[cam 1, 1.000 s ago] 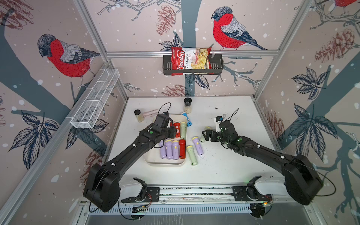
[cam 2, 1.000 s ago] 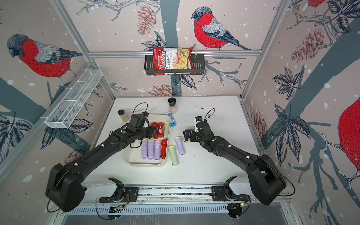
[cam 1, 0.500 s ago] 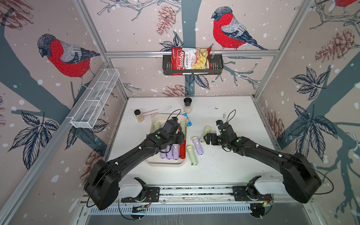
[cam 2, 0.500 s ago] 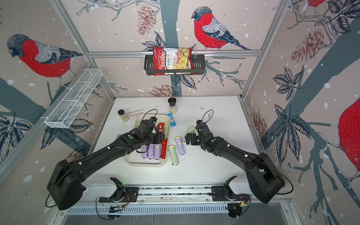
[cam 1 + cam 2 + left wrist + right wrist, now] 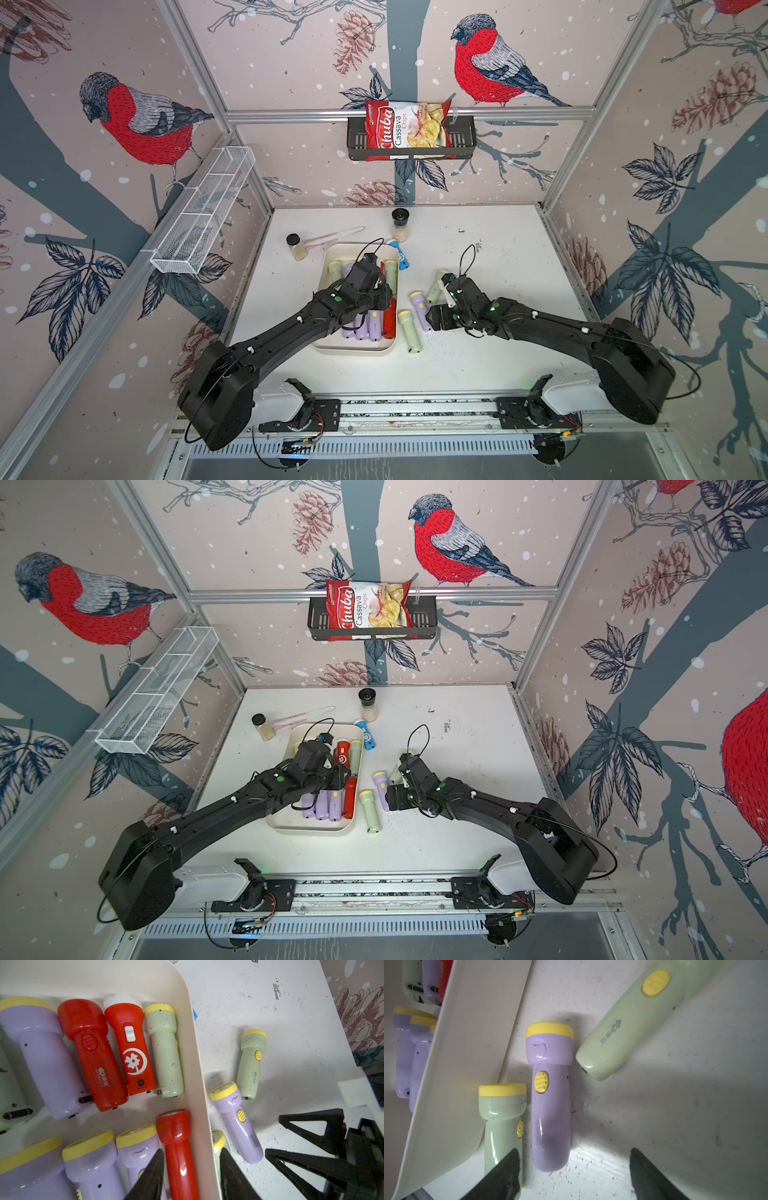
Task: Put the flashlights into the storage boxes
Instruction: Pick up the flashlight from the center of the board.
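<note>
The cream storage box holds several flashlights, lilac, red and pale green. My left gripper hovers over its right wall, jaws apart and gripping nothing; a red flashlight lies below between them. On the table right of the box lie a lilac flashlight, a pale green flashlight and another green flashlight. A blue flashlight lies farther back. My right gripper is open, straddling the lilac one's tail end.
Two black-capped jars and a pink tool stand behind the box. A white wire rack hangs on the left wall. A black basket with a chips bag hangs on the back wall.
My left gripper has moved slightly nearer and right over the box. My right gripper has come nearer and left, to the lilac flashlight, with its jaws narrowing.
</note>
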